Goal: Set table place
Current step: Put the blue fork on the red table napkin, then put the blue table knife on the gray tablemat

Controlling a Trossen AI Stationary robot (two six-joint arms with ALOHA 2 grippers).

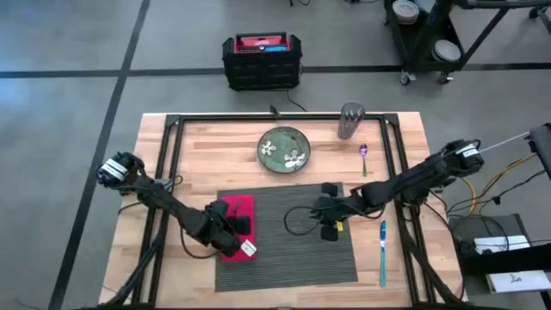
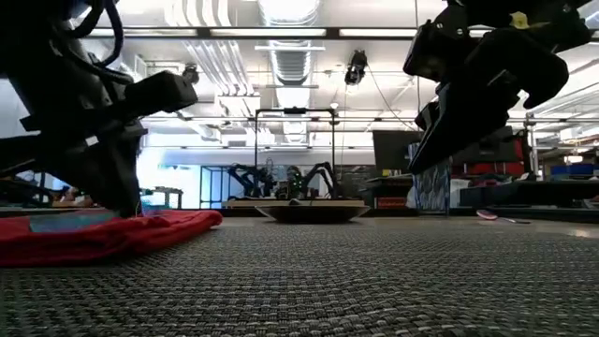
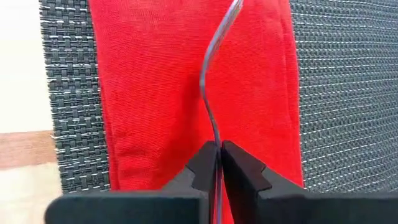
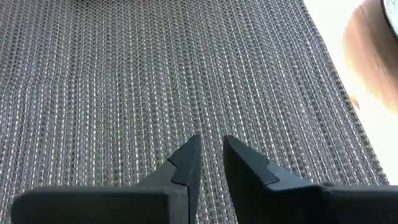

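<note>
Looking down from the high view, the table (image 1: 172, 250) is a light-wood top with a black rail frame, and the dark grey ribbed placemat (image 1: 288, 245) lies on its near half, between the two arms. A red napkin (image 1: 238, 222) with a white tag rests on the placemat's left edge.

The left gripper (image 3: 219, 163) sits low over the napkin, its fingers pressed together on a thin metal utensil (image 3: 214, 81), seen edge-on as a curved silver strip that runs forward over the red cloth; its kind cannot be told. In the low view the napkin (image 2: 103, 234) lies rumpled on the mat, with the left arm standing on it.

The right gripper (image 4: 210, 163) hangs above the bare weave of the placemat (image 4: 155, 81), near the mat's middle. Its fingers stand slightly apart and hold nothing. In the low view it is clear of the mat surface.

Beyond the placemat, toward the far edge of the table, stands a green plate (image 1: 284, 149) with pale markings; it is apart from the mat. To its right stands a grey cup (image 1: 351, 120), upright. A purple spoon (image 1: 364, 158) lies on the wood just below the cup. A blue-handled utensil (image 1: 383, 250) lies on the wood just beside the placemat's right edge, parallel to it. A black and red case (image 1: 262, 60) sits on the floor past the table.
</note>
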